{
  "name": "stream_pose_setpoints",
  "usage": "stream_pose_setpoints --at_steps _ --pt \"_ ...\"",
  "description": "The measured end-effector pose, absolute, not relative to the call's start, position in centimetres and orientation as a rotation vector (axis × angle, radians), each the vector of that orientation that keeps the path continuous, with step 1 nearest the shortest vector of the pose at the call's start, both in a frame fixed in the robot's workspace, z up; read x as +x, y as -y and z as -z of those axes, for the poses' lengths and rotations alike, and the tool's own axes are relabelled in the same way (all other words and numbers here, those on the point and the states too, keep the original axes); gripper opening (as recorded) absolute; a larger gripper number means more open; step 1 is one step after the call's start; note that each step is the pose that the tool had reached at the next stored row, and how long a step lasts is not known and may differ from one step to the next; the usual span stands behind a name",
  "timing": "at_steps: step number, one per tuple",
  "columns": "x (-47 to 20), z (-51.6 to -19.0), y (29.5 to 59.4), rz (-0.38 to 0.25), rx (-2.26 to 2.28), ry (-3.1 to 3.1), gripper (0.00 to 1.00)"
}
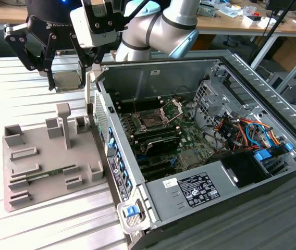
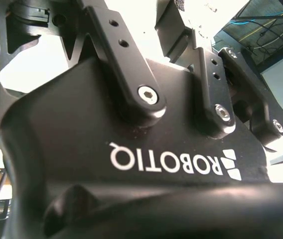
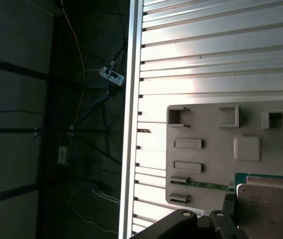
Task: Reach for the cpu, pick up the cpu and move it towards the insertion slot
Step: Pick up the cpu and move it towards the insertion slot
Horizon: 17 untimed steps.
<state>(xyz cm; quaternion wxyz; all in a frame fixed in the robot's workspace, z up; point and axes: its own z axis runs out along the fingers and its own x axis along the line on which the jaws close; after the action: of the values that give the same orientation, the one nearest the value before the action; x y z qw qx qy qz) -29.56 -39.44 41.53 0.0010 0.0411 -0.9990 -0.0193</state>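
Gripper (image 1: 68, 73) w/ cpu (image 1: 67, 80) nr tray (image 1: 49, 194), beside case wall (image 1: 102, 115).

One robot arm (image 1: 158, 26) carrying one end effector (image 1: 68, 79). One cpu (image 3: 271, 211), a silvery square. One ribbed metal desk (image 1: 12, 99). On it, one open computer case (image 1: 252, 88) and one grey fixture tray (image 1: 38, 140). Inside the case: one motherboard (image 1: 174, 146), one insertion slot (image 1: 152, 121) and one black labelled box (image 1: 200, 188). On the tray: one green memory stick (image 1: 46, 173), one tall upright post (image 1: 63, 125) and, in the first wrist view, three square brackets (image 3: 178, 115) along one edge.
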Motion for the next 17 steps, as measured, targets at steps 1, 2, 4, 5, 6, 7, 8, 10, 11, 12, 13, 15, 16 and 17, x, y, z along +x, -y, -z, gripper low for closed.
stream_pose_setpoints --at_steps 1,2,4,5,6,7,8,10,11,12,13,15,16,17 --pt "-29.55 -41.53 39.44 0.061 0.129 3.136 0.55" --pt "-29.54 -41.53 39.45 0.061 0.129 3.136 0.55" --pt "-29.50 -41.52 39.44 0.061 0.129 3.136 0.55" --pt "-29.49 -41.52 39.44 0.061 0.129 3.136 0.55" --pt "-29.47 -41.52 39.44 0.061 0.129 3.136 0.55" --pt "-29.46 -41.52 39.44 0.061 0.129 3.136 0.55" --pt "-29.45 -41.52 39.44 0.061 0.129 3.136 0.55" --pt "-29.40 -41.52 39.44 0.061 0.129 3.136 0.55" --pt "-29.38 -41.53 39.44 0.061 0.129 3.136 0.55" --pt "-29.36 -41.53 39.44 0.061 0.129 3.136 0.55" --pt "-29.33 -41.52 39.44 0.061 0.129 3.136 0.55" --pt "-29.25 -41.53 39.45 0.061 0.129 3.136 0.55" --pt "-29.22 -41.53 39.44 0.061 0.129 3.136 0.55" --pt "-29.19 -41.53 39.45 0.061 0.129 3.136 0.55"
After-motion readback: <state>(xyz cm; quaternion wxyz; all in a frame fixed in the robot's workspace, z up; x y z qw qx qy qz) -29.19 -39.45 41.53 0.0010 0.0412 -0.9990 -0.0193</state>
